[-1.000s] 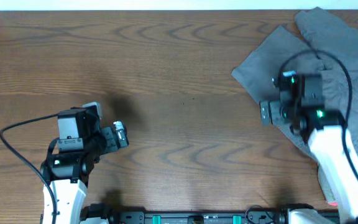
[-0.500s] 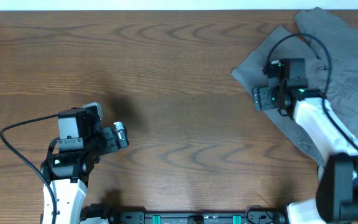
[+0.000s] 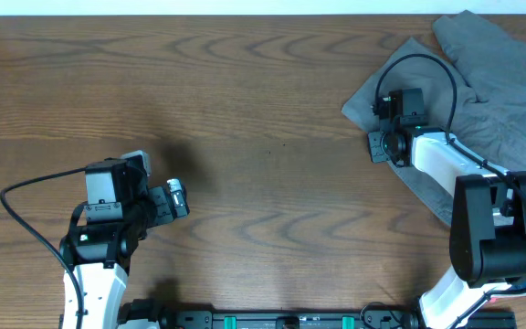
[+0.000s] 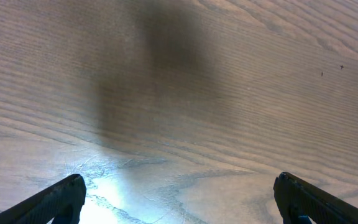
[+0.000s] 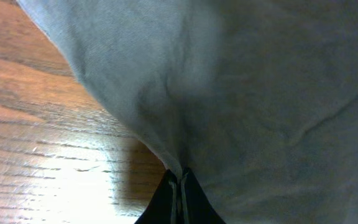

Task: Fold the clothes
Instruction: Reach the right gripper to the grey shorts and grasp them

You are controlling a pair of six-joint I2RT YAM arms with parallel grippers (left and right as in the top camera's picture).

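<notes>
The right pincer (image 5: 180, 190) is pressed together on a thin ridge of the grey shorts (image 3: 496, 87), at the cloth's edge nearest the desk's middle. That slender bite is the main worry. It may hold only the top layer, so a pull toward the desk's centre could peel one ply away and leave the rest bunched, or the fabric could slip free. The shorts lie crumpled over the desk's far right corner and run past the right edge of the overhead view, so I cannot tell how much is actually on the desk. A hard tug might drag the whole heap rather than spread it. The black cable (image 3: 427, 64) looping above the right wrist hangs over the cloth and could snag a fold. The left pincer (image 3: 175, 198), spread wide and empty over the desk's near left part, is well apart from the cloth and cannot pin the other side. The desk (image 3: 245, 100) is dark brown wood grain, smooth, with glare in both wrist views, so the cloth would probably slide easily. Of the room only a pale strip (image 3: 245, 5) beyond the desk's far edge shows.
</notes>
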